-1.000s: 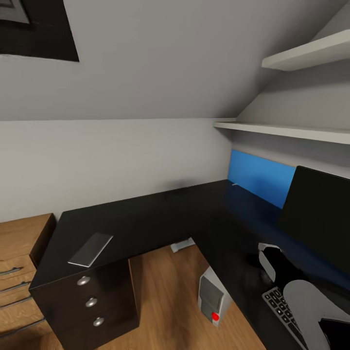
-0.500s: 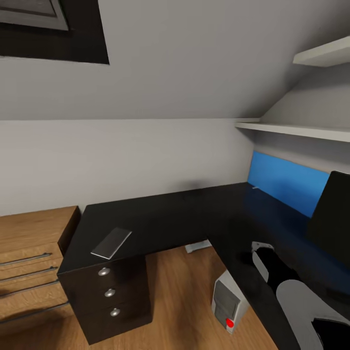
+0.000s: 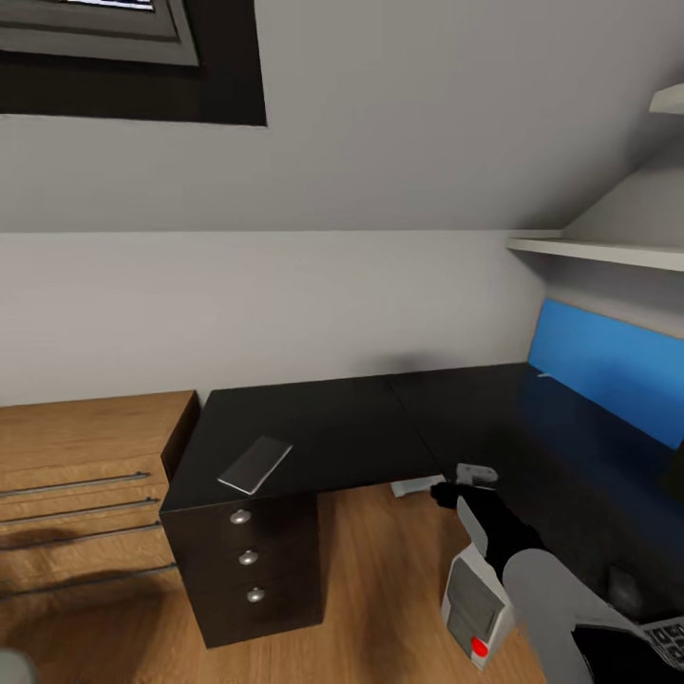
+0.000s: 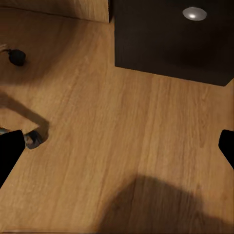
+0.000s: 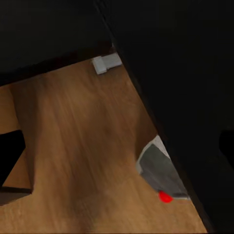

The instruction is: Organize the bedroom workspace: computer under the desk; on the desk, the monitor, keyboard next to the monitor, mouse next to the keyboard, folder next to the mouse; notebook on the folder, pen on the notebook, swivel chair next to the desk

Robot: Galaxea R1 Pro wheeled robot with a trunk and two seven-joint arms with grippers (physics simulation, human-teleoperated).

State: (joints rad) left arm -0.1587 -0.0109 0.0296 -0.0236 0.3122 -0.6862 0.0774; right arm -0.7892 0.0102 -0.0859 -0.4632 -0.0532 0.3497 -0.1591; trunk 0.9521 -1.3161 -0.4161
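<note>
Keyboard (image 3: 665, 635) cut off at frame corner; computer (image 3: 475, 608) partly behind right arm.

No readable text, labels or numbers anywhere.

Right arm (image 3: 532, 570) outstretched forward, its gripper (image 3: 454, 484) pointing down; left gripper (image 4: 117, 146) with jaws spread wide.

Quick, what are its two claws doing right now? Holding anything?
Left claw: open, holding nothing, above the wood floor.
Right claw: open, holding nothing, near the desk edge above the computer.
</note>
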